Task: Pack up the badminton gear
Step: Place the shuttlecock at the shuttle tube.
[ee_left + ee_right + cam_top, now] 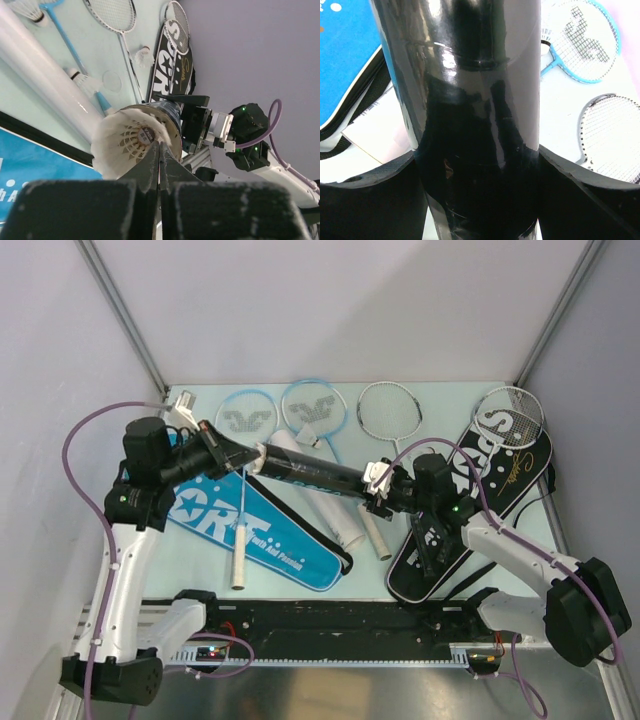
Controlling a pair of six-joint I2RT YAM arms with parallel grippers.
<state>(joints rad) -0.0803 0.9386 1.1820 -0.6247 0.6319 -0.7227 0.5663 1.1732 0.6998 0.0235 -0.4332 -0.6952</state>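
Observation:
A black tube [310,472] is held tilted above the table, its left end higher, with my right gripper [372,485] shut round its right end. In the right wrist view the fingers [375,195] press both sides of the black tube [470,100]. A white feather shuttlecock [120,145] sits in the tube's open mouth, skirt outward. My left gripper [247,460] is shut, and its fingertips [160,146] touch the shuttlecock's rim. A white tube [325,505] lies on the table under the black one.
A blue cover [270,540] lies front left with a light-blue racket [243,420] across it. A black cover [490,490] lies right. Another light-blue racket [313,408] and silver rackets [390,410] lie at the back. Loose shuttlecocks [145,56] rest on the table.

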